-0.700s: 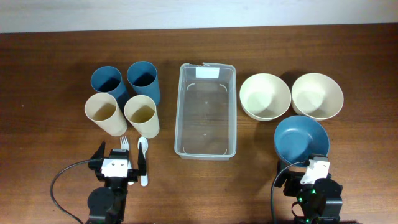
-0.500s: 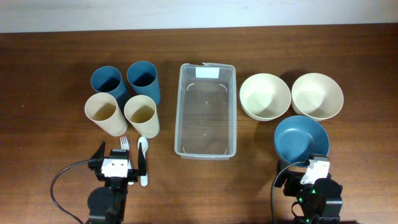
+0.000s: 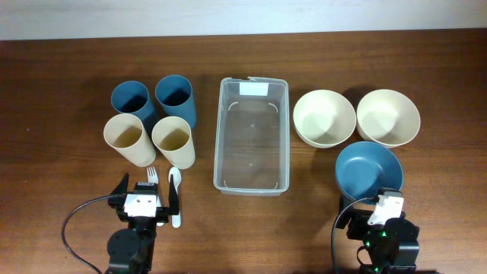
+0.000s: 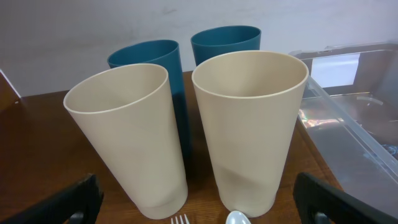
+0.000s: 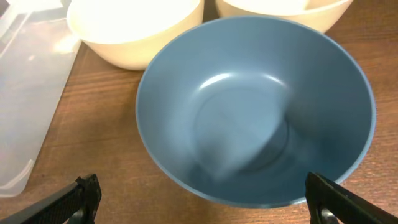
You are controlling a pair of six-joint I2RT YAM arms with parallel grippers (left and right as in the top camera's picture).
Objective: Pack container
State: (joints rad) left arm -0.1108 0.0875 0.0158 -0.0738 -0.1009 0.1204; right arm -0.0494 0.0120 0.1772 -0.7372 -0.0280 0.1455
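Observation:
The clear plastic container [image 3: 252, 135] stands empty at the table's middle; its edge shows in the left wrist view [image 4: 357, 102] and the right wrist view [image 5: 28, 93]. Left of it stand two blue cups [image 3: 176, 97] and two cream cups [image 3: 173, 141]. A white fork [image 3: 152, 176] and white spoon [image 3: 175, 196] lie in front of them. Two cream bowls [image 3: 324, 118] and a blue bowl [image 3: 369, 170] sit to the right. My left gripper [image 4: 199, 208] is open over the fork and spoon. My right gripper [image 5: 205, 205] is open just in front of the blue bowl [image 5: 255, 112].
A pale wall runs along the table's far edge [image 3: 243, 32]. Bare wood lies along the front between the two arms [image 3: 259, 236].

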